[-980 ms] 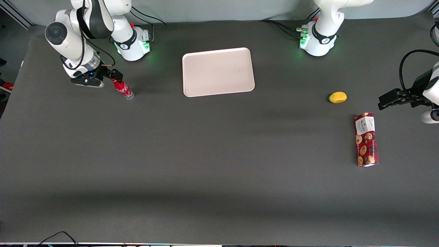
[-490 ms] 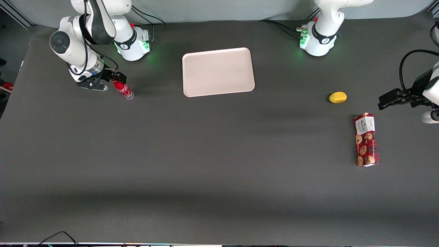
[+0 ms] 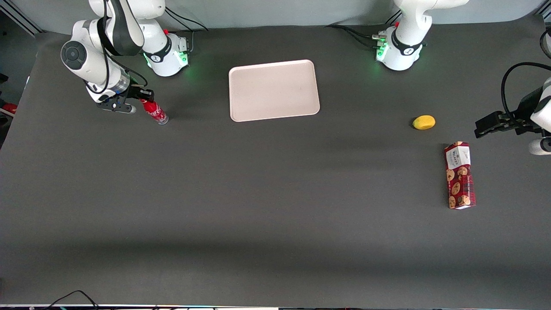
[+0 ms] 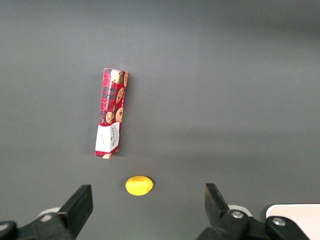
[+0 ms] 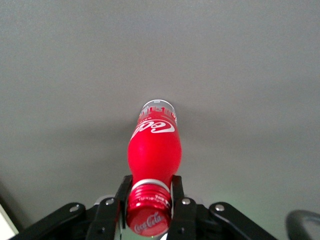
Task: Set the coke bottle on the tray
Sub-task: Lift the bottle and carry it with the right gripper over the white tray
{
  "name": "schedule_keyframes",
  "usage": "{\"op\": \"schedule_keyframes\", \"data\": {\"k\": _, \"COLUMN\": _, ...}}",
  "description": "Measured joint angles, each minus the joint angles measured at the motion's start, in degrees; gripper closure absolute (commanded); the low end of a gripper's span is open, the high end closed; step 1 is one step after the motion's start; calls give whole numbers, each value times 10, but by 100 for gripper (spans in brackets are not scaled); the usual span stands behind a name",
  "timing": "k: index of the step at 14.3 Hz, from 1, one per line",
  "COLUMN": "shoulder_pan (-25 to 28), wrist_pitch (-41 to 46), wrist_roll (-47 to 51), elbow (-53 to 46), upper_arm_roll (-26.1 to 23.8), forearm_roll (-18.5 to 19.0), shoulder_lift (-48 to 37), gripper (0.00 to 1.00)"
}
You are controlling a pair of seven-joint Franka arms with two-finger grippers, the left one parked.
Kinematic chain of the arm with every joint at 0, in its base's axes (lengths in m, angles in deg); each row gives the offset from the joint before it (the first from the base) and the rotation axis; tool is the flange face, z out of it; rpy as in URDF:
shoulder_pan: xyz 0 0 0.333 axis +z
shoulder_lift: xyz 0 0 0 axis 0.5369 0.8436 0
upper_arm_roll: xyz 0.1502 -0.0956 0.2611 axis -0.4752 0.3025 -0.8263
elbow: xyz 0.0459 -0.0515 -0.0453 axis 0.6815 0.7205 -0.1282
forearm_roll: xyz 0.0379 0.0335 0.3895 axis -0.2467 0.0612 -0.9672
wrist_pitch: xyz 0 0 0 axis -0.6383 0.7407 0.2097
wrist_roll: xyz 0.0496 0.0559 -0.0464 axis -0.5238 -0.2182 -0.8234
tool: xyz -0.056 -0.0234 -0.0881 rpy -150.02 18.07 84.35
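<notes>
The coke bottle (image 3: 155,113) is stood on the table (image 3: 275,224) at the working arm's end, its neck clamped by the gripper (image 3: 143,97). This grip on the neck under the red cap is shown by the right wrist view (image 5: 150,202). The pale flat tray (image 3: 273,90) is seen well apart toward the middle. A yellow oval object (image 3: 424,122) and a cookie box (image 3: 459,175) are found toward the parked arm's end.

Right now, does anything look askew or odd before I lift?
Nothing damaged or spilled. The bottle stands on the table, the claw closed on its cap. The tray is bare. A cookie box lies flat by a lemon.
</notes>
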Motion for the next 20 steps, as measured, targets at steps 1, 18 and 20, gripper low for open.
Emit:
{"op": "schedule_keyframes", "data": {"k": 1, "shoulder_pan": 0, "wrist_pitch": 11, "wrist_roll": 0, "elbow": -7, "upper_arm_roll": 0, "forearm_roll": 0, "shoulder_lift": 0, "gripper": 96}}
{"op": "schedule_keyframes", "data": {"k": 18, "shoulder_pan": 21, "wrist_pitch": 477, "wrist_roll": 40, "elbow": -681, "upper_arm_roll": -80, "forearm_roll": -62, "shoulder_lift": 197, "gripper": 100}}
{"op": "schedule_keyframes", "data": {"k": 20, "shoulder_pan": 22, "wrist_pitch": 491, "wrist_roll": 122, "elbow": -718, "upper_arm_roll": -127, "forearm_roll": -108, "shoulder_lift": 216, "gripper": 100}}
